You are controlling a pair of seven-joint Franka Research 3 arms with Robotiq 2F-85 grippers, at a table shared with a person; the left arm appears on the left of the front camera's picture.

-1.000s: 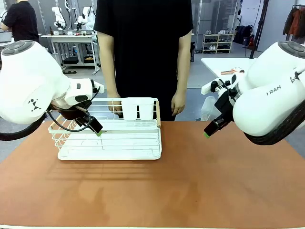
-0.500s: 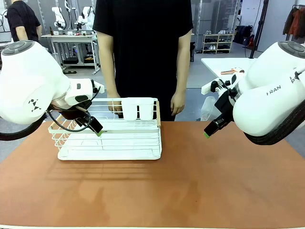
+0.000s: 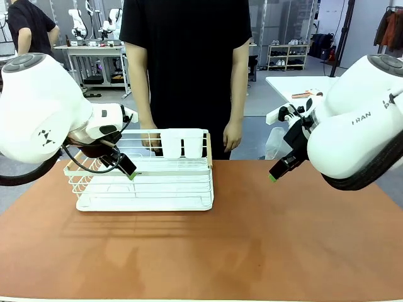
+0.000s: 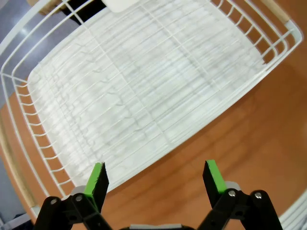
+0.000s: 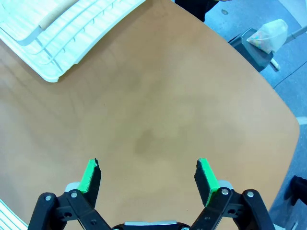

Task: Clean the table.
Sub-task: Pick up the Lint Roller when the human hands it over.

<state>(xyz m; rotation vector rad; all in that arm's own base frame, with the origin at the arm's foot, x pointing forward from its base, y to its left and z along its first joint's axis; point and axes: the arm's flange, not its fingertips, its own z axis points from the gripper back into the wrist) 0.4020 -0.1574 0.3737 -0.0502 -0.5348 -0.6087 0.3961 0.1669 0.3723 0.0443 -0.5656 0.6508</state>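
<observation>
Nothing on the table (image 3: pixel 264 245) has shifted since the earlier frames. Both arms sit in the same pose, and the person (image 3: pixel 189 56) on the far side has edged slightly sideways.

Left end effector (image 4: pixel 156 175): released, jaws spread, nothing between the pads. It hovers over the near long rim of the white wire dish rack (image 4: pixel 144 86). The rack floor spreads out directly ahead of and below the fingers, with bare table just under the tips.

Right end effector (image 5: pixel 148 172): released and empty, hovering above bare table. The rack lies well off toward the other arm.

Key relation: the rack is the only item on the table, so clearing it looks like the step in hand. Its long axis runs across the table from side to side, along the line between the two end effectors. The left arm is far nearer.

Surroundings: white cutlery cups (image 3: pixel 182 143) hang on the rack's far rim, beyond the left end effector. One hand (image 3: pixel 150 141) of the person rests close behind that rim, so a lift there risks contact. The thin wires give a narrow grip. A bag (image 5: pixel 268 33) lies off the table beyond the right end effector, out of the way.
</observation>
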